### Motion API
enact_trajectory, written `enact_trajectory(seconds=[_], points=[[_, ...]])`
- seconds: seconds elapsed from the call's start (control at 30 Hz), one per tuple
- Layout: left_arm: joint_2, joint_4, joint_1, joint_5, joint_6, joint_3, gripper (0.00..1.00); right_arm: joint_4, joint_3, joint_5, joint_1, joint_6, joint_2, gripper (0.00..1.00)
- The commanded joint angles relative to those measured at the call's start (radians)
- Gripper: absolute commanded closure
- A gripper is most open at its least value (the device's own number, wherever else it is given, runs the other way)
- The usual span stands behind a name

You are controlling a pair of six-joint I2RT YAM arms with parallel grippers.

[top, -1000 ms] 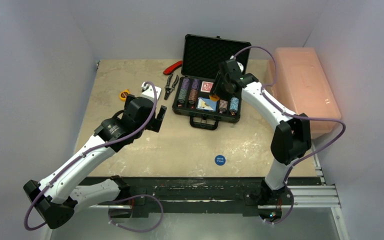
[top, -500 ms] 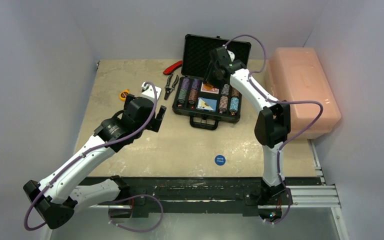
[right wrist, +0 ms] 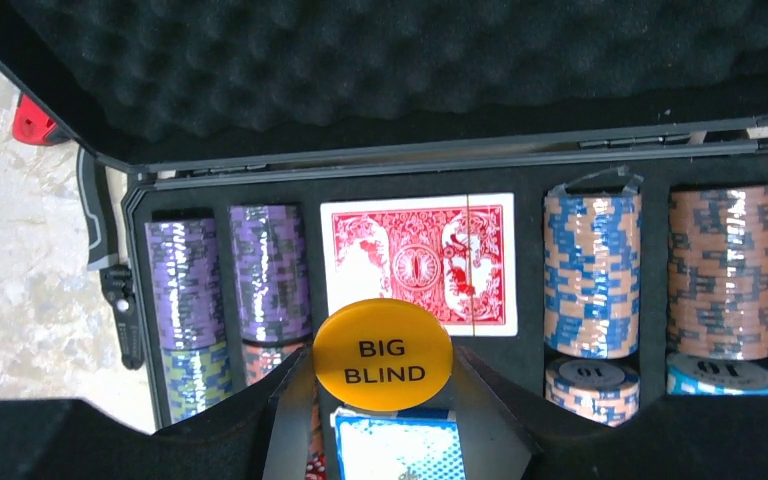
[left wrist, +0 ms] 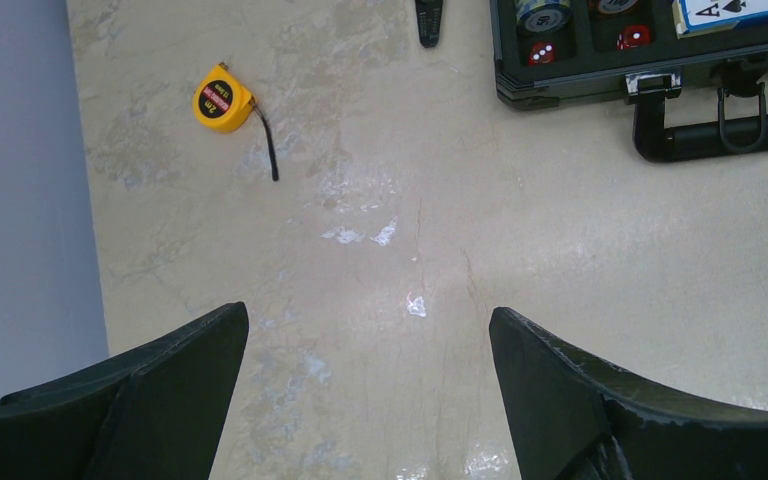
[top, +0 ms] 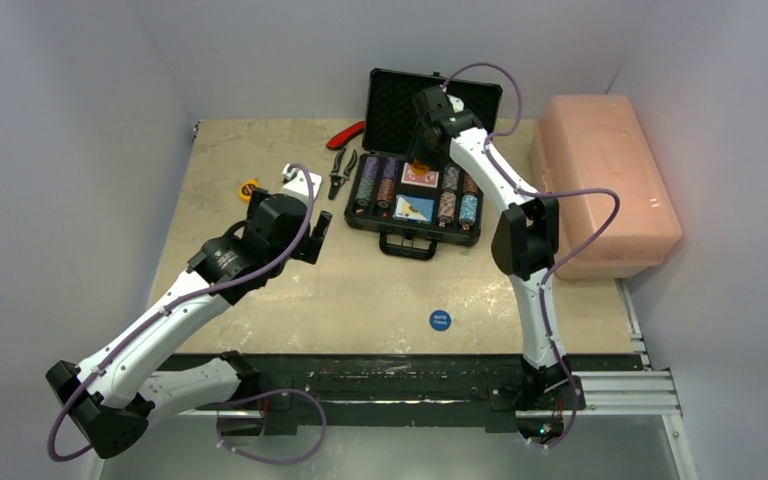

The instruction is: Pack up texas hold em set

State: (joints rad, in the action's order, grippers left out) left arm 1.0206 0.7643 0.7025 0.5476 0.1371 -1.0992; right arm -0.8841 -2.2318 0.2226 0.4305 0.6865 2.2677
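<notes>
Top view: an open black handled briefcase (top: 400, 100) with a foam-lined lid sits at the far middle of a beige stone-look table (top: 360, 290). The right gripper (top: 422, 160) hangs over its tray. The left gripper (top: 317, 232) hovers above the tabletop to the case's left. A round blue disc (top: 439, 320) lies alone near the front edge, its white writing too small to read.

Left wrist view: the claw is spread wide, holding nothing. A yellow tape measure (left wrist: 223, 98) lies beyond it, and small red dice (left wrist: 542, 52) sit in the case's corner.

Right wrist view: the claw pinches a round orange disc (right wrist: 383, 355) printed "BIG BLIND" above a red card deck (right wrist: 418, 262). Striped chip stacks (right wrist: 592, 275) sit on both sides, and two chip faces read "10".
</notes>
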Motion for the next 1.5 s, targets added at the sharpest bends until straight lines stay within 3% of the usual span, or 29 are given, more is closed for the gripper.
enact_trajectory(seconds=[0.0, 0.5, 1.33, 1.47], points=[[-0.015, -0.024, -0.004, 0.020, -0.016, 0.001, 0.10, -0.053, -0.103, 0.044, -0.008, -0.040, 0.031, 1.00], [-0.008, -0.024, -0.003, 0.024, -0.019, 0.001, 0.09, -0.065, -0.195, 0.058, -0.014, -0.089, 0.127, 1.00], [0.007, -0.024, -0.004, 0.024, -0.024, -0.001, 0.10, -0.038, -0.188, 0.051, -0.019, -0.090, 0.196, 1.00], [0.010, -0.025, -0.003, 0.023, -0.024, -0.002, 0.10, -0.032, -0.174, 0.042, -0.018, -0.093, 0.199, 0.89]])
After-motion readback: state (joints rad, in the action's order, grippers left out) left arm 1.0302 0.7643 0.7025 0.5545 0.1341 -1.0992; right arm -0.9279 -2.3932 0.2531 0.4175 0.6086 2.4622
